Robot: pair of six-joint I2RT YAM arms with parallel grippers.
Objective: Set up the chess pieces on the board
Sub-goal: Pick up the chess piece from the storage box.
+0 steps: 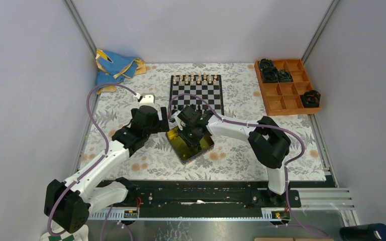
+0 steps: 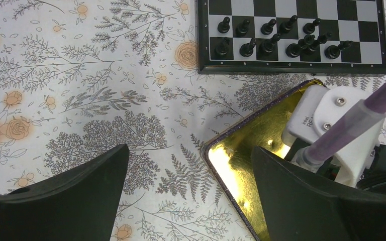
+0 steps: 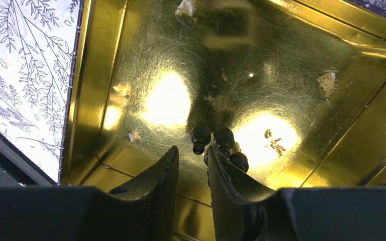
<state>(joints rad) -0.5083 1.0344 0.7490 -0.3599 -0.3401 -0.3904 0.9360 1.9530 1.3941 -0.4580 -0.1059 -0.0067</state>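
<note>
Left arm (image 1: 105, 160) extended forward, left fingers (image 2: 70, 196) spread wide; right arm (image 1: 231, 128) bent inward, wrist pitched downward, right fingers (image 3: 156, 191) narrowly parted.

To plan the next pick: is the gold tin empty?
Not empty: the tin holds a few black chess pieces, beside the right hand.

White arms (image 1: 98, 168) with black joints (image 1: 269, 145) (purple cables (image 2: 377, 99) looping alongside).

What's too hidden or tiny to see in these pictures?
- Top view: inside the tin, hidden under the right gripper.
- Right wrist view: how many black pieces lie there, and whether any is gripped; a finger covers some.
- Left wrist view: far rows of the board, cut off by the top edge.
- Top view: the cream pieces, too small to tell apart.
</note>
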